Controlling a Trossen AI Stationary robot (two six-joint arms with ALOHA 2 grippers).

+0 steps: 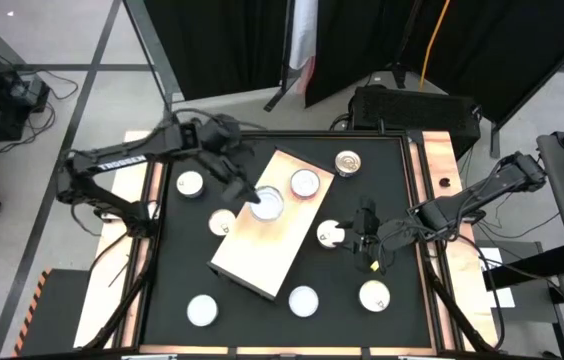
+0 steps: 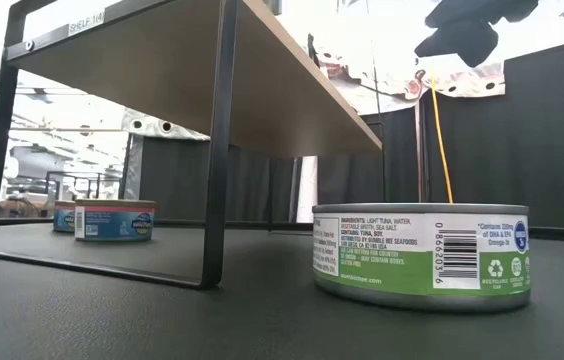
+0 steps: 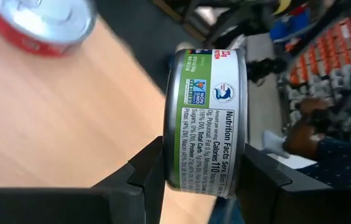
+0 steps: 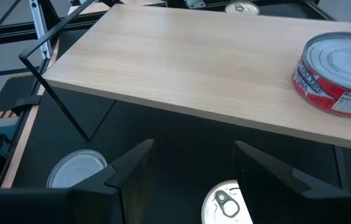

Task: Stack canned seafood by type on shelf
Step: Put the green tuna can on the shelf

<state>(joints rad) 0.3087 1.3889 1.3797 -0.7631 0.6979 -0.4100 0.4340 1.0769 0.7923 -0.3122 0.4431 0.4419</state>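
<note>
My left gripper (image 1: 258, 203) is clamped on a green-labelled tin (image 3: 208, 121), holding it about flat between both fingers (image 3: 145, 171) over the middle of the shelf (image 1: 262, 250). At 1 o'clock from it, near the shelf's far end, 1 red-labelled tin (image 1: 305, 183) sits on the board. My right gripper (image 1: 365, 226) hovers with its jaws apart above the table (image 1: 402, 200), off the shelf's 3 o'clock side, with a tin (image 1: 330, 234) just beside it at 9 o'clock.

In the high view I count 9 tins: 1 in my left gripper, 1 on the shelf and 7 on the table. The golden-brown-topped tin (image 1: 347, 162) lies at 1 o'clock beyond the shelf, and 3 tins lie along the near edge.
</note>
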